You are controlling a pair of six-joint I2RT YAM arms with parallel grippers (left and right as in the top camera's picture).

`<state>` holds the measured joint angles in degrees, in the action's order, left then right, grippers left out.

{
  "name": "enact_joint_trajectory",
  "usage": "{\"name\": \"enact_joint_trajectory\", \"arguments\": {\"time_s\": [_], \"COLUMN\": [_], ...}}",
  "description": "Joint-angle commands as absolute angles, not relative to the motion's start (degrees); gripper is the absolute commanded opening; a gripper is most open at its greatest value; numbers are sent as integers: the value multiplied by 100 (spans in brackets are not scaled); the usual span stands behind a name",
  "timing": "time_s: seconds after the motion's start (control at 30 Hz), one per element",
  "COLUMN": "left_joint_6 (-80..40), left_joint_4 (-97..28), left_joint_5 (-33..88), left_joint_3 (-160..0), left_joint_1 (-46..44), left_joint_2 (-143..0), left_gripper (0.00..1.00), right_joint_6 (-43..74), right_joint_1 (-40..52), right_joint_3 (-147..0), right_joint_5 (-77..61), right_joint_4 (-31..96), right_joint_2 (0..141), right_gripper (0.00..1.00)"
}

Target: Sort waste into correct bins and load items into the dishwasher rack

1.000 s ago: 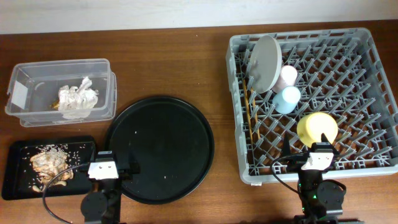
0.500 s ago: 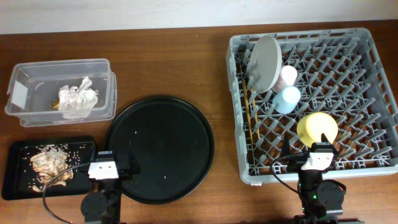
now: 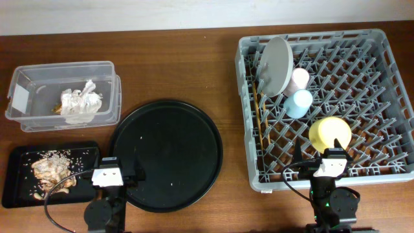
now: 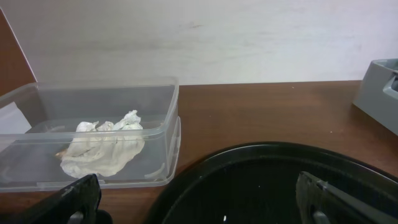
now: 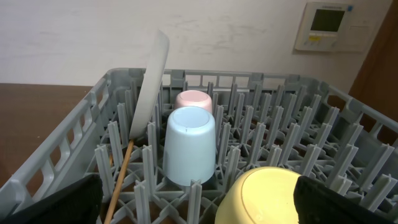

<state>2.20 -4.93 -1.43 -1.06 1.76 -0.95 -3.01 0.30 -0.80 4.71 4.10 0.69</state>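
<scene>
The dishwasher rack [image 3: 388, 97] holds all the items. The grey-white plate [image 3: 277, 66] stands on edge, with the pink cup [image 3: 300, 79] and the blue cup [image 3: 298, 103] upturned beside it. The yellow-green bowl [image 3: 330, 134] lies upside down and the chopsticks [image 3: 260, 120] rest along the left pegs. Crumpled napkins [image 3: 81, 102] lie in the clear box [image 3: 39, 71]; food scraps [image 3: 52, 169] lie in the shallow black tray [image 3: 19, 188]. My left gripper [image 4: 199, 200] is open and empty over the round tray's near rim. My right gripper [image 5: 199, 202] is open and empty at the rack's front edge, near the bowl [image 5: 267, 196].
The large round black tray [image 3: 167, 155] sits between the bins and the rack, with a few tiny crumbs on it. Both arms sit low at the table's front edge. A wall thermostat [image 5: 326, 26] shows behind the rack.
</scene>
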Motion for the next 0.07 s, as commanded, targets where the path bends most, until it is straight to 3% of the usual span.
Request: {"name": "enact_joint_trajectory", "arguments": {"time_s": [0.0,0.03], "left_joint_6": [314,314], "left_joint_4": [-480,-478], "left_joint_5": [-62,-62], "left_joint_3": [-51,-51], "left_joint_1": [150,150], "left_joint_2": [-30,-30], "left_gripper": [99,99], "right_joint_6": [-298,-298], "right_joint_1": [-12,-12], "right_joint_3": [-32,-32], "right_joint_5": [502,502], "right_joint_4": [427,427], "right_joint_2": [21,21], "right_gripper": [98,98]}}
